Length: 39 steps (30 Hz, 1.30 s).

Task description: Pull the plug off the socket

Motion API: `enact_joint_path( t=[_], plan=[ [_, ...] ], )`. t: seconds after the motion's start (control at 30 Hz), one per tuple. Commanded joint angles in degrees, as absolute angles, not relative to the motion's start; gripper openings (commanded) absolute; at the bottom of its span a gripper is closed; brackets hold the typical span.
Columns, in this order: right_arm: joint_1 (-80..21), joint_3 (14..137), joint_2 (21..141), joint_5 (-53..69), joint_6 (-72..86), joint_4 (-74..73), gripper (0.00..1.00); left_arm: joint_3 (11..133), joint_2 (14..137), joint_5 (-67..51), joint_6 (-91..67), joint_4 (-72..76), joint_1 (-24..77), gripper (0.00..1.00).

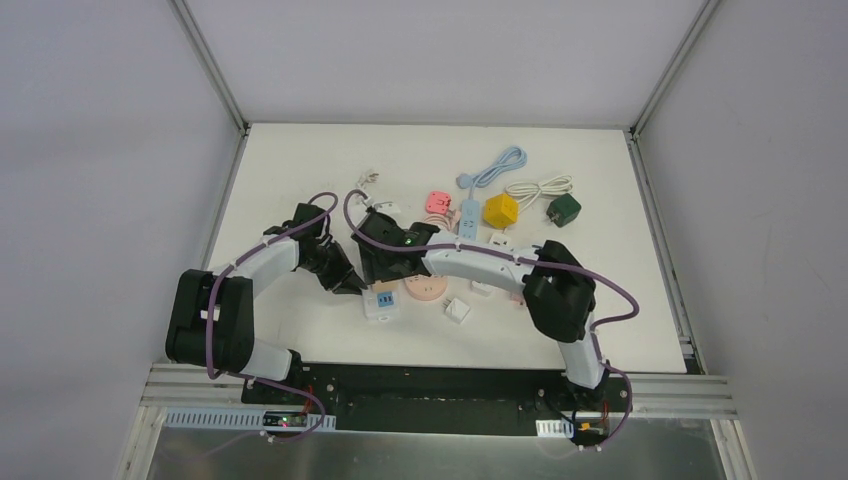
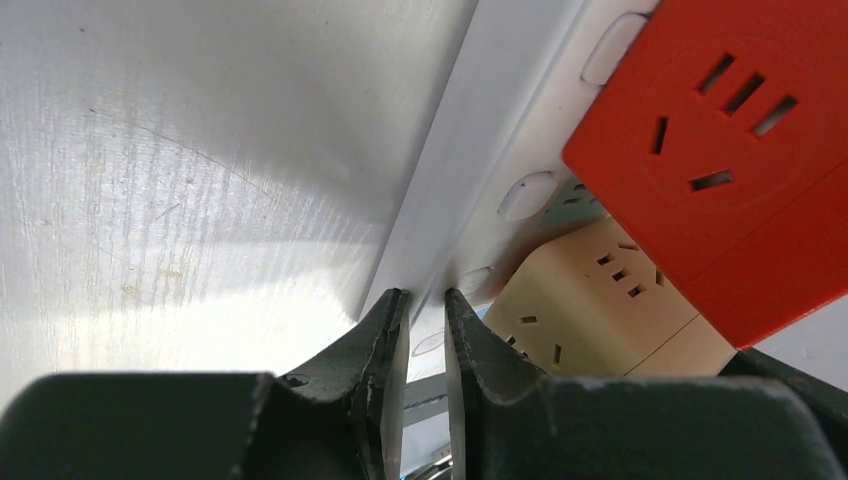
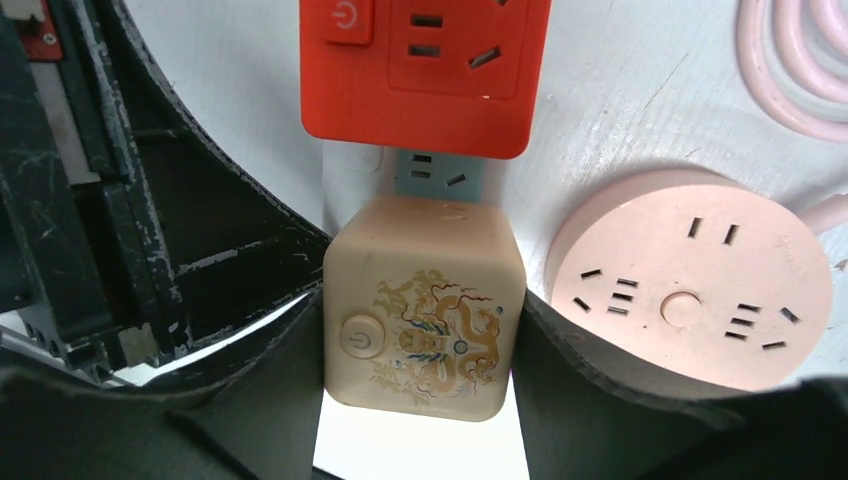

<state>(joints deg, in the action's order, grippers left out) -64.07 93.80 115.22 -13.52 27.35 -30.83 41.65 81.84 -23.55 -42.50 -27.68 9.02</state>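
A white power strip (image 1: 381, 304) lies at the middle of the table, with a beige cube plug (image 3: 420, 310) bearing a dragon print and a red cube adapter (image 3: 425, 70) plugged into it. My right gripper (image 3: 420, 300) is shut on the beige cube, one finger on each side. It is over the strip in the top view (image 1: 385, 268). My left gripper (image 2: 425, 300) is nearly closed, pinching the strip's white edge (image 2: 470, 120) at its left side. It also shows in the top view (image 1: 350, 283). The strip itself is mostly hidden under the cubes and grippers.
A pink round socket (image 3: 690, 285) with a coiled pink cable lies just right of the beige cube. Behind are a yellow cube (image 1: 501, 209), a green cube (image 1: 563, 209), a blue strip (image 1: 468, 212), a pink adapter (image 1: 436, 200) and a white cable (image 1: 540, 187). A small white adapter (image 1: 457, 310) lies in front.
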Motion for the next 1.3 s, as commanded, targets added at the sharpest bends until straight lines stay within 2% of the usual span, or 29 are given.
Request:
enact_joint_path(
  t=[0.0,0.07,0.13,0.47,0.73,0.93,1.03,1.27],
  plan=[
    [-67.72,100.54,112.67,-21.34,22.34,-31.45,0.0,40.52,83.12,-16.97,-41.13,-29.71,8.79,0.18],
    [-69.14,104.34,115.78,-27.82,20.11,-35.82,0.0,40.44,82.94,-17.54,-41.22,-29.27,8.71,0.18],
    [-69.17,105.83,116.61,-29.2,19.38,-37.33,0.0,40.55,82.52,-17.76,-41.22,-29.09,8.78,0.19],
    [-64.01,94.24,105.96,-14.99,26.26,-24.51,0.0,40.77,82.09,-18.28,-41.35,-29.01,8.7,0.2],
    [-63.98,93.07,108.8,-18.29,27.88,-26.81,0.0,40.25,81.33,-20.81,-42.29,-26.72,8.7,0.21],
    [-63.33,93.21,106.17,-21.99,29.32,-27.52,0.0,40.61,80.23,-23.32,-42.62,-25.72,8.7,0.24],
    [-62.27,92.26,103.97,-23.31,31.39,-27.73,0.0,41.75,79.38,-25.1,-42.59,-26.01,8.7,0.28],
    [-56.61,87.62,101.3,-21.6,38.51,-27.1,0.0,46.5,73.98,-23.76,-39.69,-31.0,8.7,0.46]
  ],
)
